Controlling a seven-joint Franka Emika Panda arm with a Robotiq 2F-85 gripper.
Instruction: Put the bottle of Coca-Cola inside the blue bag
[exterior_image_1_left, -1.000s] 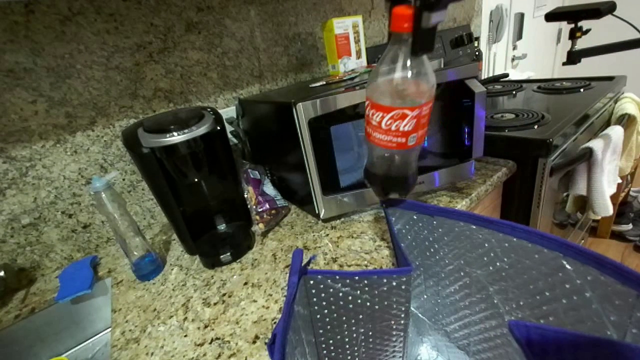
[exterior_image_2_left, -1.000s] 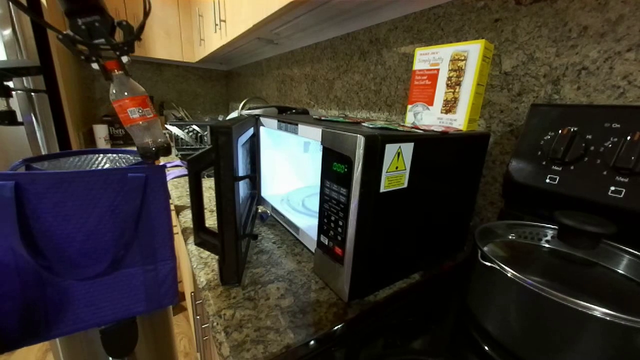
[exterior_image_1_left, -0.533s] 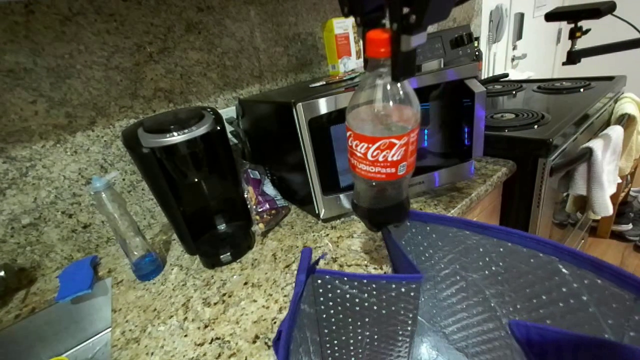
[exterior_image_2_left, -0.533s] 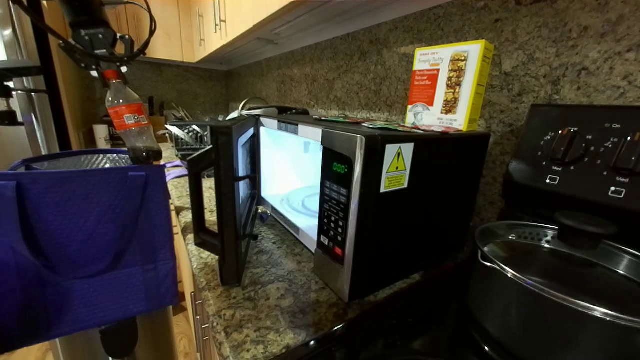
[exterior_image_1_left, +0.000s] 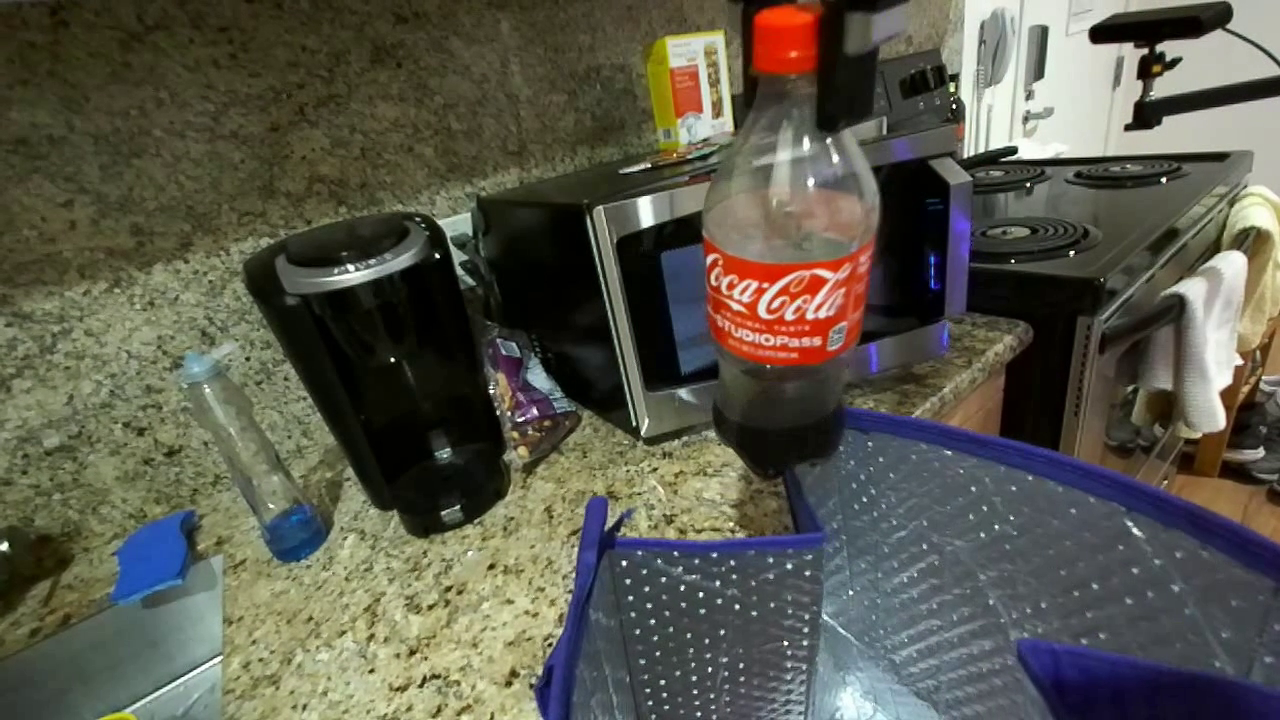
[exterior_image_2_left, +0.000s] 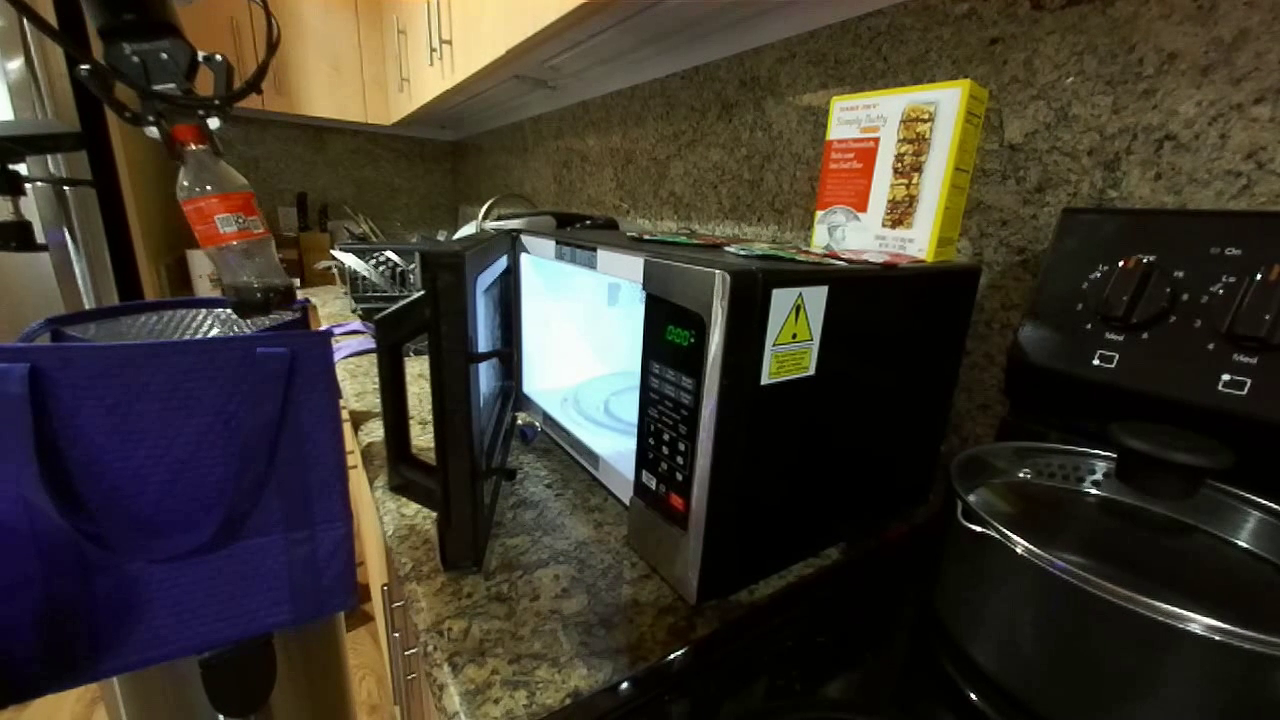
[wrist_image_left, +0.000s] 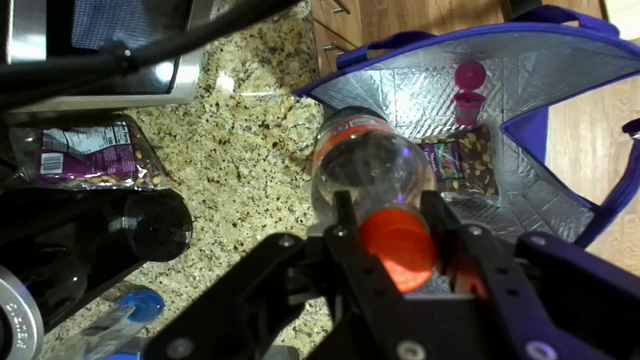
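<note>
1. Wrist view: bottle of Coca-Cola (wrist_image_left: 375, 170) held aloft, base at the counter-side rim of the blue bag (wrist_image_left: 535, 190); not yet inside. Bottle (exterior_image_2_left: 225, 215) seen leaning in an exterior view, base toward the microwave (exterior_image_2_left: 830, 450).
2. Swing or twist judged possible: weight held only near the top, cola lying low, so any knock could be passed straight to the grip.
3. Main risk: base snagged on the rim. Cause: base seemingly not fully placed over the opening; if lowered straight down, the bag could be dragged or folded. Actual clearance cannot be told.
4. If released too early, the bottle could be tipped onto the counter (wrist_image_left: 230, 210), or dropped on the nut pack (wrist_image_left: 475, 160) and pink container (wrist_image_left: 467, 110) in the bag.
5. Fingers (wrist_image_left: 346, 215): clamped on the bottle's neck by the red cap, one either side, parted only as far as that hold requires. Exact pad contact is hidden.
6. Gripper (wrist_image_left: 387, 200) shown above the rim in both exterior views; nothing but the bottle is seen to be touched.
</note>
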